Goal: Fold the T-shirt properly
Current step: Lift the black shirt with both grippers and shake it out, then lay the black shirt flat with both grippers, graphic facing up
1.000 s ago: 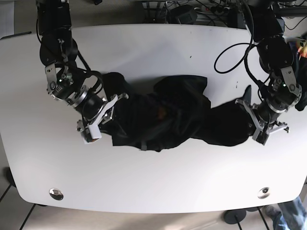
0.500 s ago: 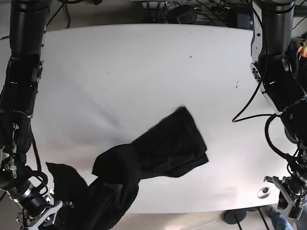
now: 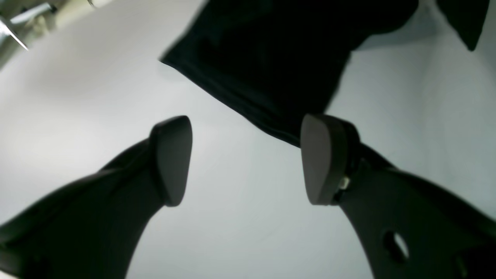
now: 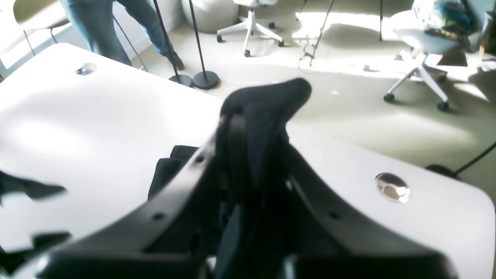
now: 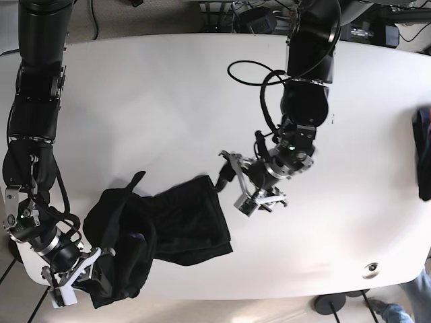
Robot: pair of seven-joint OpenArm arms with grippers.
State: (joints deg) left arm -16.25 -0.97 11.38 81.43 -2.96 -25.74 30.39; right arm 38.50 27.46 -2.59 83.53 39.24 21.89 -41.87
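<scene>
White table (image 5: 168, 81): one T-shirt (image 5: 168, 225), two grippers.

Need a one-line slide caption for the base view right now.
Right gripper clamps the bunched black T-shirt near the white table edge; open left gripper hovers beside its far edge.

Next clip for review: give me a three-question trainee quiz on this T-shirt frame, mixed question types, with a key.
1. True or false: the left gripper is clamped on the T-shirt.
2. Which gripper holds cloth? A) left B) right C) neither
3. Fill in: in the base view, the shirt lies bunched near the table's ____ edge.

Key:
1. False; its jaws stand apart with only table between them.
2. B; the right gripper has black fabric pinched in its jaws.
3. Front
</scene>
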